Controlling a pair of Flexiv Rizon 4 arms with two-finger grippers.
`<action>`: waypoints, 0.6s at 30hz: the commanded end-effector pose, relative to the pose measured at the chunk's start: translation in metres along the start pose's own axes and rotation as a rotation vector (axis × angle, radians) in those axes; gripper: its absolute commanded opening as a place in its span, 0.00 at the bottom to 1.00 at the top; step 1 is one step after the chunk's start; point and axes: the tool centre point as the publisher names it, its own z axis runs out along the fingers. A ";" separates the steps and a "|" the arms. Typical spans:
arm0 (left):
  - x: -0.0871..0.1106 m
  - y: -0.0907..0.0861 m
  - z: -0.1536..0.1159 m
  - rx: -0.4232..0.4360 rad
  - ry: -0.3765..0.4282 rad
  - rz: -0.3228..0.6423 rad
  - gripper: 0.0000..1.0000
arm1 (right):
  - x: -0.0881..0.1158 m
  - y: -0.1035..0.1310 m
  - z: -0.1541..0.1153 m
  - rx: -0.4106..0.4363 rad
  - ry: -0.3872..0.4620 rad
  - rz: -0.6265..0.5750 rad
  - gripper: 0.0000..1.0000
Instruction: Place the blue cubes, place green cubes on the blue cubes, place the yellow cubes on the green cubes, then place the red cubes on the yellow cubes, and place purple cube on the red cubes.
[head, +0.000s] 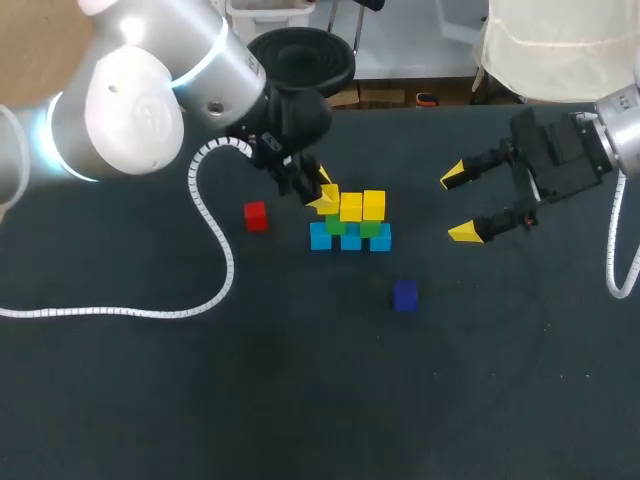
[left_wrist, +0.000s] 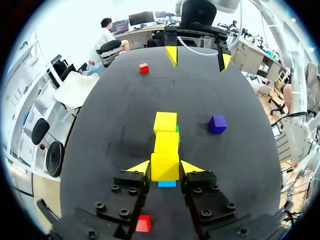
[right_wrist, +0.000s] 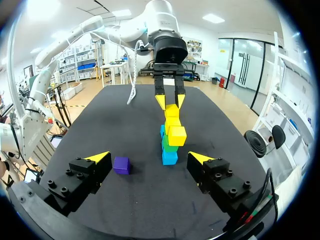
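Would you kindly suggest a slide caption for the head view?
Left jaws grip a yellow cube at the blue, green and yellow cube stack; red cube and purple cube lie nearby.

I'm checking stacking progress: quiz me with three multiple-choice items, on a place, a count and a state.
1. Where is the purple cube? A in a gripper; B on the table, apart from the stack; C atop the stack.
2. How many blue cubes? A two; B three; C four.
3. The right gripper is: A open, empty; B shut on red; C shut on yellow.
Key: 1 B, it lies alone; 2 B, three in the bottom row; 3 A, spread wide, nothing between.
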 end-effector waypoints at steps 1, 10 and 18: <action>0.000 -0.001 -0.001 -0.001 -0.001 -0.002 0.00 | 0.000 0.000 0.000 0.001 -0.001 -0.001 1.00; 0.003 -0.003 0.003 0.002 -0.003 -0.016 0.00 | 0.000 0.000 0.000 0.001 -0.001 -0.001 1.00; 0.001 -0.004 0.002 0.004 -0.009 -0.013 0.00 | 0.000 0.000 0.000 0.001 -0.001 -0.001 1.00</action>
